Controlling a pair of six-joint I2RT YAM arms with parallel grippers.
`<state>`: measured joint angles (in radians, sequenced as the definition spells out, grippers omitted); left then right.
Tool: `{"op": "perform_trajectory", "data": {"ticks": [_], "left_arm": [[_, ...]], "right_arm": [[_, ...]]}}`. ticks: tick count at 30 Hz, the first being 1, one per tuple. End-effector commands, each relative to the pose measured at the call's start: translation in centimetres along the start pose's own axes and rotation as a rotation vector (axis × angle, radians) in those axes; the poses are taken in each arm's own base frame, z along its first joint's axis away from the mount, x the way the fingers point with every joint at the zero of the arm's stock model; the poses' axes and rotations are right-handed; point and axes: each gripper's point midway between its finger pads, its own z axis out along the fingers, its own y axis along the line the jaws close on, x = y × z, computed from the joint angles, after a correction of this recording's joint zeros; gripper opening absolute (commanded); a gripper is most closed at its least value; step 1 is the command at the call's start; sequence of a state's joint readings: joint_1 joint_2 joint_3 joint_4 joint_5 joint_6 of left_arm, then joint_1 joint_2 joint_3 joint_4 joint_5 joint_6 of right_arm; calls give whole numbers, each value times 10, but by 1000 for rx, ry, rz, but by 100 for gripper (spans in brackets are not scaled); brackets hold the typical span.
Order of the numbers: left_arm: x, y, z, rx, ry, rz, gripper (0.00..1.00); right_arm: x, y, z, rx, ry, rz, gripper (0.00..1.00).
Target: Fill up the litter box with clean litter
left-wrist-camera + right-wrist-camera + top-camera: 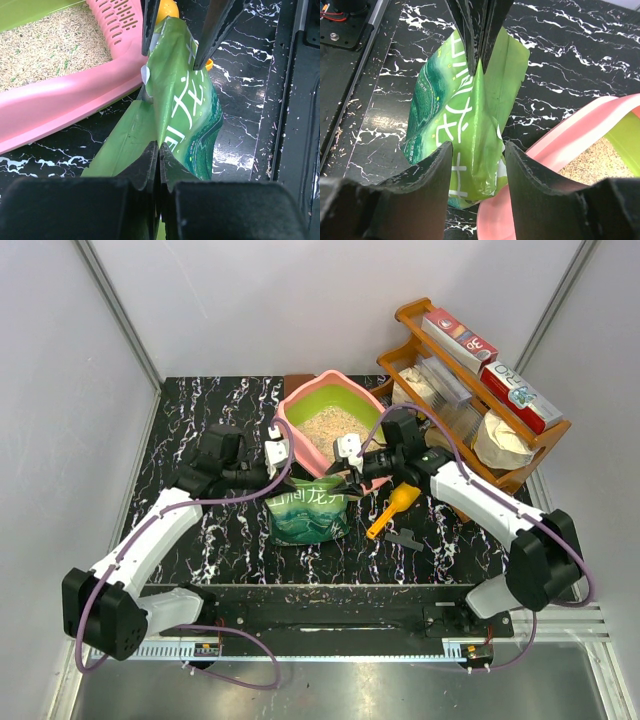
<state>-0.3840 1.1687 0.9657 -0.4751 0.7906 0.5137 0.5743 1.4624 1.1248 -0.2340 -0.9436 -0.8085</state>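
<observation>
Top external view: the litter box is sitting at the far middle of the black marbled table, its pink rim framing lime-green inner walls. The clean litter is lying in a beige layer across its floor. Just in front of the box's near edge, a green bag with white characters is standing on the table, its top reaching up between the two arms. In the left wrist view, the left gripper is pinching a fold of the bag's upper edge, its jaws pressed almost fully together on the film. In the right wrist view, the right gripper is straddling the bag's other upper corner with its jaws roughly half apart. Whether its pads are pressing the film cannot be told. A yellow-orange scoop is lying on the table just right of the bag, below the right arm. At the table's far right corner, a brown wooden rack is holding red-and-white boxes on its top shelf.
</observation>
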Motion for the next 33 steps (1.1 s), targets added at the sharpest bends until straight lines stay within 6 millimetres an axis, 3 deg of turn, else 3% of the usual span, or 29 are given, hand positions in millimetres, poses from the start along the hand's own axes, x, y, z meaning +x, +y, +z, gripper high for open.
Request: {"op": "perform_trajectory", "data": {"ticks": [1,16,20,21,26,29,31,33], "left_arm": [[-19,2,0,14,-71,16,0],[-17,6,-6,2,-88,-26,0],[-16,5,-9,1,-83,-20,2],[-16,4,-10,-1,-83,-18,3],[1,-6,-18,32,-3,38,38],[21,-6,-24,25,74,76,42],[32,-1,-28,4,101,73,42],[36,3,-29,-2,103,71,35]], "right_arm": [[8,2,6,-14,11,12,52],[34,12,8,-16,71,77,41],[41,9,8,7,96,89,32],[40,9,7,12,98,93,29],[33,5,6,30,92,174,17],[28,8,3,13,94,224,2],[27,12,3,3,90,239,0],[27,13,4,-2,87,257,0]]}}
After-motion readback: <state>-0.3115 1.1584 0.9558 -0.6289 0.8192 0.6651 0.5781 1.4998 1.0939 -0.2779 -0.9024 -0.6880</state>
